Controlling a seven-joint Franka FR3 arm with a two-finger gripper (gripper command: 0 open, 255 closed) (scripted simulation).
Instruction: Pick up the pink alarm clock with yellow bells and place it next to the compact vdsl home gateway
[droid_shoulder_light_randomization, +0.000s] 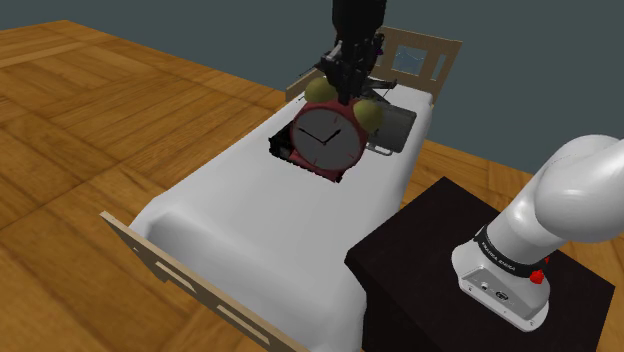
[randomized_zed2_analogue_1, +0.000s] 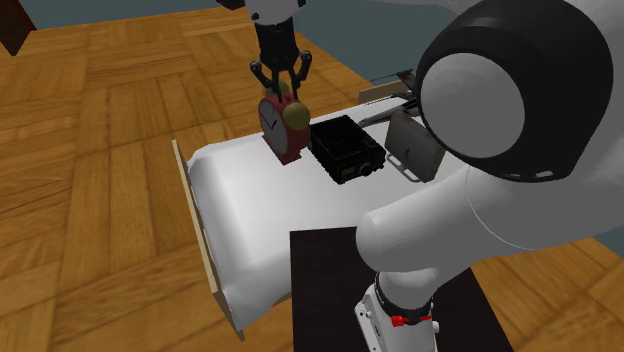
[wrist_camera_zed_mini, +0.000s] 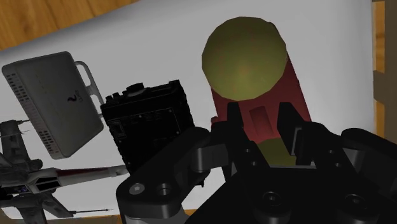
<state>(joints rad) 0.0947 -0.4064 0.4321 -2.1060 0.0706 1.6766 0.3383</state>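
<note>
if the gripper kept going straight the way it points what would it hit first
The alarm clock, gripped between the jaws of the gripper; beyond it the line probably meets the white bed, with the gap unclear.

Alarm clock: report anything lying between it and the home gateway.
A black box sits on the bed directly between the alarm clock, clasped in the tool, and the grey gateway. The clock would likely have to pass over or around it.
</note>
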